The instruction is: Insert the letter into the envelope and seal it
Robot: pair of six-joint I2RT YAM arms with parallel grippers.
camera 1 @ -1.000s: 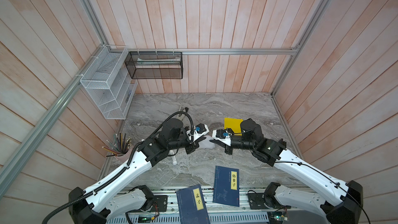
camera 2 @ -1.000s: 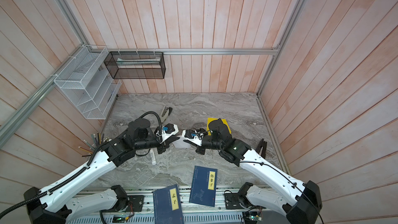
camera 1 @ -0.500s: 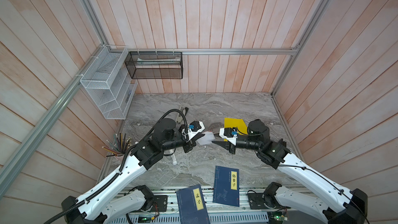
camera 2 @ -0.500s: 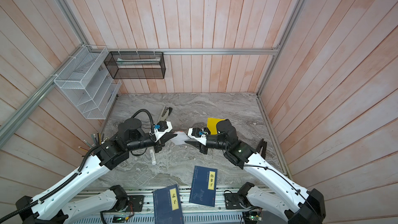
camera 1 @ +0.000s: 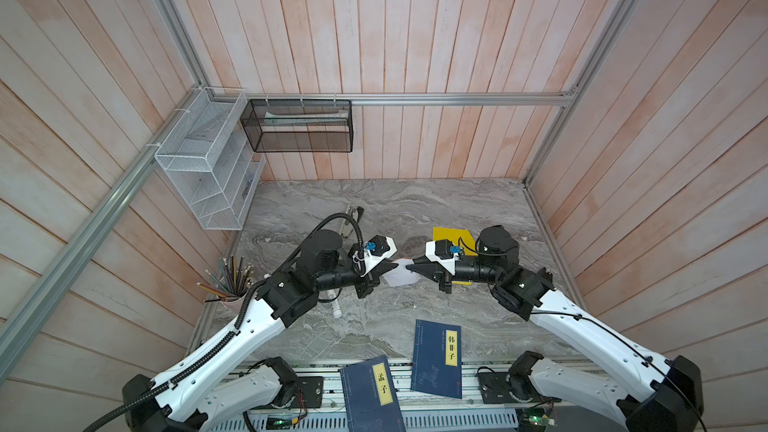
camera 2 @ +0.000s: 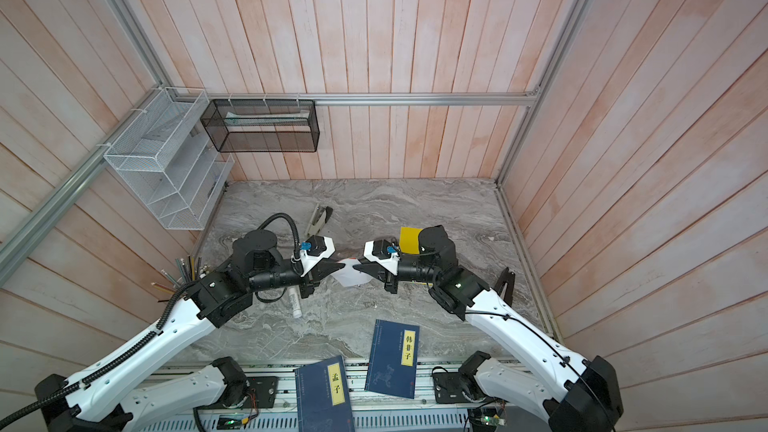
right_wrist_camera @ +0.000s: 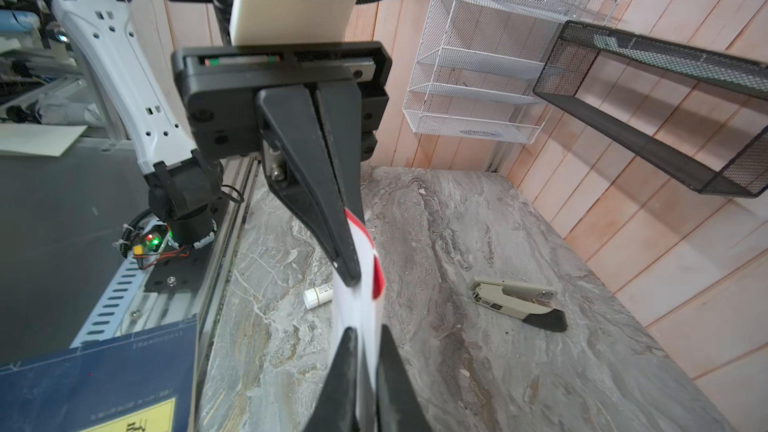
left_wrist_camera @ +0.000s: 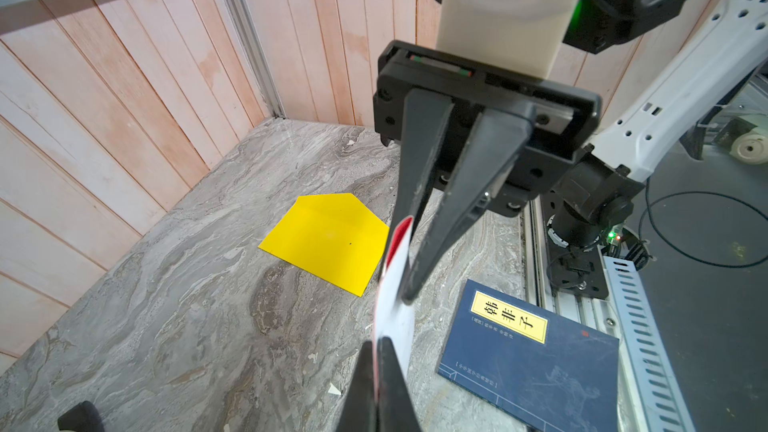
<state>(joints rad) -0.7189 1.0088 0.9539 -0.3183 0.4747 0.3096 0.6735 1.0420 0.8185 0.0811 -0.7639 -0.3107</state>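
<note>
The letter (camera 1: 401,278), a white sheet with a red edge, hangs in the air over the middle of the table between my two grippers. My left gripper (camera 1: 395,266) is shut on one end of it, the paper pinched between the fingertips (left_wrist_camera: 388,351). My right gripper (camera 1: 409,268) faces it from the other side and is closing on the opposite end of the letter (right_wrist_camera: 353,309). The bright yellow envelope (camera 1: 449,232) lies flat on the marble behind the right wrist, its flap open (left_wrist_camera: 328,238).
Two dark blue books (camera 1: 438,357) (camera 1: 372,392) lie at the front edge. A stapler (right_wrist_camera: 515,303) and a small white tube (right_wrist_camera: 318,296) lie on the left half of the table. A pencil cup (camera 1: 232,284), a white wire rack (camera 1: 208,168) and a black mesh basket (camera 1: 297,126) line the left and back walls.
My right gripper pulled back a little with its jaws apart, then came in again and is now closing on the letter. The left gripper kept its hold and shifted slightly left.
</note>
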